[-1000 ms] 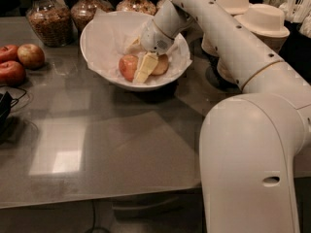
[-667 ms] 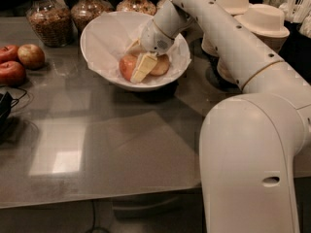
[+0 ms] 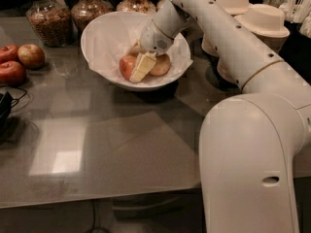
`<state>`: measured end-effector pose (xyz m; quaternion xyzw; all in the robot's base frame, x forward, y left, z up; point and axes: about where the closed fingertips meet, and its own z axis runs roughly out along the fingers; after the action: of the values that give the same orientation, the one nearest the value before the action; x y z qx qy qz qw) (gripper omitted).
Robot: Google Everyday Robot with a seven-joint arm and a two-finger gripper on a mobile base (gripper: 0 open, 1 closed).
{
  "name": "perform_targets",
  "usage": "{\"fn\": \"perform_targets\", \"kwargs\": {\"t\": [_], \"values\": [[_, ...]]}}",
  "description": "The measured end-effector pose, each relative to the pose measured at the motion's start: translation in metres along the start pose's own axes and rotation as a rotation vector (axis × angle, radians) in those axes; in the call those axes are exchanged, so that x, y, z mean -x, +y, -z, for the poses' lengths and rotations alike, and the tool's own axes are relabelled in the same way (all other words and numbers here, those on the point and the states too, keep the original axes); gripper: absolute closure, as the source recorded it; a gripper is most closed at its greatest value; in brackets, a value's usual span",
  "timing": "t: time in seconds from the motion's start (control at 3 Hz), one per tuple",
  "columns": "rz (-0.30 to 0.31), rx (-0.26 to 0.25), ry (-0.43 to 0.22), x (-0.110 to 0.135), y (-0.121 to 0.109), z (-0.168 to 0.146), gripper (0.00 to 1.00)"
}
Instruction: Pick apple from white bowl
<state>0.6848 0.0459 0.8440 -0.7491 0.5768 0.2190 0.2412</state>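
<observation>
The white bowl [image 3: 99, 42], wide and lined with crinkled white paper, stands at the back middle of the grey table. In it lie the reddish-pink apple [image 3: 126, 66] and, to its right, a paler yellow-tan apple [image 3: 163, 65]. My gripper [image 3: 139, 66] reaches down into the bowl from the right and has its fingers closed on either side of the reddish apple. Part of the reddish apple is hidden behind the gripper.
Three darker red apples [image 3: 19, 64] lie at the table's left edge. Glass jars [image 3: 47, 18] stand behind the bowl. Stacked tan paper bowls [image 3: 265, 23] stand at the back right. A black object with cables [image 3: 5, 108] sits at the left. My arm's large white body [image 3: 248, 154] fills the right foreground.
</observation>
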Motion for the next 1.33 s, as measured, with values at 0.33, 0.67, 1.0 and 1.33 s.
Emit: {"fn": "perform_targets", "kwargs": {"t": [0.33, 0.67, 1.0, 1.33], "values": [[0.000, 0.000, 0.000, 0.005, -0.001, 0.002, 1.00], [0.050, -0.003, -0.010, 0.029, 0.002, 0.012, 1.00], [0.120, 0.000, -0.039, 0.059, 0.010, 0.026, 1.00], [0.165, -0.015, -0.078, 0.075, 0.016, 0.040, 1.00]]}}
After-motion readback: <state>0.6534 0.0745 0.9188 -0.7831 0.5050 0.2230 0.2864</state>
